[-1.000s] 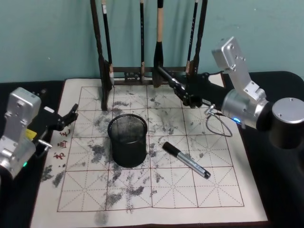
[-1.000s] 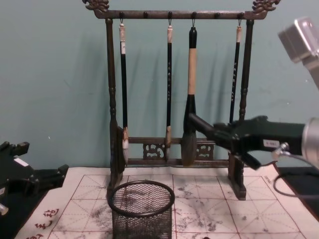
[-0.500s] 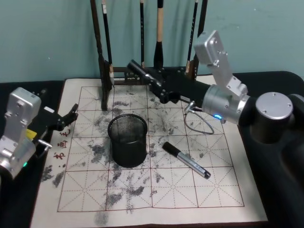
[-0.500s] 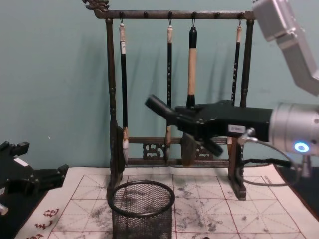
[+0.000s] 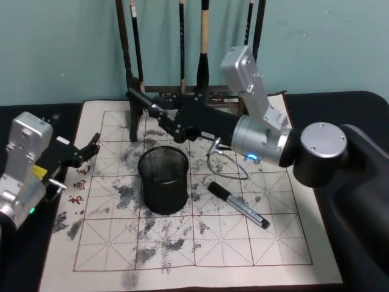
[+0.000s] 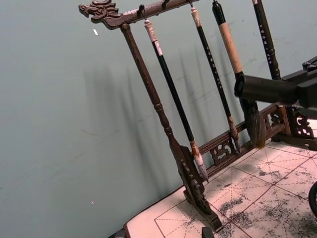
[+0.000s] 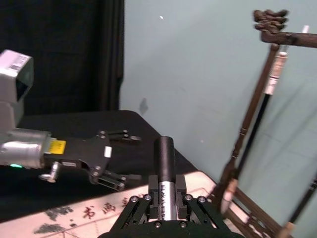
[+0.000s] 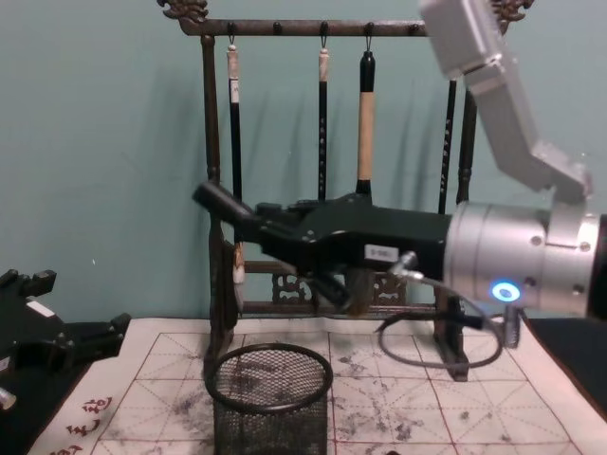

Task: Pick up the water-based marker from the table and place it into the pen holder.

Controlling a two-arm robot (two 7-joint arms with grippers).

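Silver-barrelled water-based marker is clamped at a slant in the right end effector, raised near the pen holder — released like that, it may strike the rim and roll off. Left end effector idles, fingers apart.

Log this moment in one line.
right gripper: shut on held marker, above holder | spare marker: lying on mat, right of holder | left gripper: open, parked at mat's left edge

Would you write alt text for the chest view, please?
The right gripper, shut on a black-capped marker, reaches from the right, higher than the pen holder. A brush rack stands behind; the left gripper sits lower left.
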